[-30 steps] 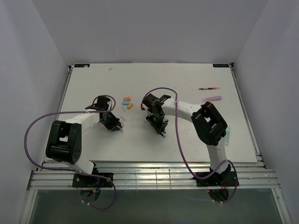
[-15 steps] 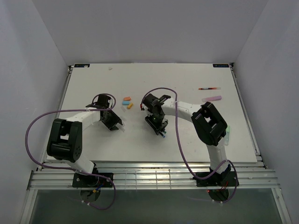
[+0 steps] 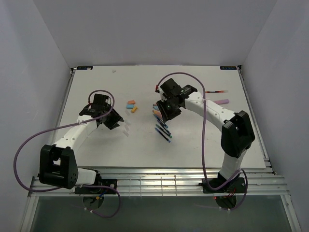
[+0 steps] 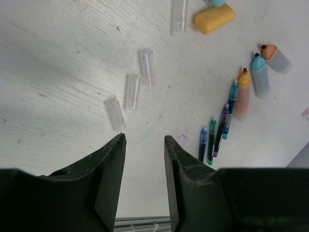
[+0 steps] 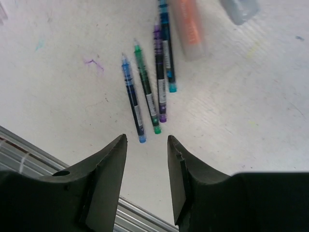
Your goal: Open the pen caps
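1. Hovering with left gripper [image 4: 143, 139] spread and empty over clear pen caps [image 4: 132, 91] lying loose on the table [image 4: 58, 58]; likewise right gripper [image 5: 146, 138], spread and empty above four thin pens [image 5: 147, 94] lying uncapped side by side.
2. Could knock or roll those loose caps on descent; could smear ink from bare tips, judging by the purple scribble [image 5: 91, 63] on the surface.
3. Probably left to do: purple highlighter [image 3: 218, 102] and slim pen [image 3: 216, 91] far right, apparently capped; long reach, risk of a skewed pinch.
4. Printed strips on the barrels, too small to read; no brand legible.
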{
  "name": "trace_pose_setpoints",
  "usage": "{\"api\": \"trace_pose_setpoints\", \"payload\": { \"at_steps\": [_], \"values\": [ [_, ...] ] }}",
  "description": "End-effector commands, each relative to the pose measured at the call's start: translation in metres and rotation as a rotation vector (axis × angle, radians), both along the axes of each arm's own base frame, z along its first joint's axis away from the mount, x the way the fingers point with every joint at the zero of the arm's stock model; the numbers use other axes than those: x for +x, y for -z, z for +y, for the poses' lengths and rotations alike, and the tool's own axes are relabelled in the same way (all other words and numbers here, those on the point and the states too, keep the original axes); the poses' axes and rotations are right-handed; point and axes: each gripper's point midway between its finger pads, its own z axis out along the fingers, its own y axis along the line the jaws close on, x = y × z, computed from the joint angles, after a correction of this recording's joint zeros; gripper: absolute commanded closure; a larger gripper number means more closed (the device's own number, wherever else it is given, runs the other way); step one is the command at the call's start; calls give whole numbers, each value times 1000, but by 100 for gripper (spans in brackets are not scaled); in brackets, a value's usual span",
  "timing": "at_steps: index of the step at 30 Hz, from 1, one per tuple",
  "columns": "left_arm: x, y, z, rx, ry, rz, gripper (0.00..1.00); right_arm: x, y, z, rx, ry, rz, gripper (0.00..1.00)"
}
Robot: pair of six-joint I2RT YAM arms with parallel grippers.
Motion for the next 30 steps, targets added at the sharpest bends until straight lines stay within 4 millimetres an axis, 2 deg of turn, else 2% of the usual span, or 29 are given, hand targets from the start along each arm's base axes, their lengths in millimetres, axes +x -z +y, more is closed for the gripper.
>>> {"api": "trace_pose_setpoints", "payload": {
  "at_steps": [1,4,5,7,8,10,11,13,14,16,18,19,23,26,30],
  "values": [
    [1,-25,-6,13,71,-74,51,13,-36,-29,95,160,11,54],
    [1,-26,-4,40,111,-92,51,29,-45,-62,149,303,31,54],
    [3,-27,-4,48,124,-98,51,38,-44,-85,145,383,30,54],
    [2,-29,-6,51,160,-103,51,42,-51,-109,165,490,31,53],
    [1,-32,-9,43,171,-113,51,47,-46,-138,154,579,33,53],
    [-1,-36,-22,3,225,-146,51,50,-47,-169,138,683,8,53],
    [-7,-29,-24,-6,252,-138,51,51,-40,-197,107,769,8,52],
    [-12,-25,-32,-19,285,-153,51,47,-36,-225,76,852,8,52],
    [-15,-20,-34,-20,298,-159,51,47,-34,-255,37,939,-2,51],
    [-22,-9,-38,-39,319,-168,51,36,-27,-294,19,1056,20,50],
    [-24,-5,-39,-46,336,-174,51,23,-16,-308,27,1100,67,49],
    [-24,-6,-40,-50,344,-178,51,17,-12,-325,30,1151,86,46],
    [-23,-16,-49,-89,384,-211,51,-6,10,-342,-5,1153,172,40],
    [-21,-20,-52,-99,390,-241,51,-16,21,-351,-77,1115,174,29],
    [-21,-17,-55,-122,386,-253,51,-40,44,-360,-189,1005,219,26]
  ]
}}
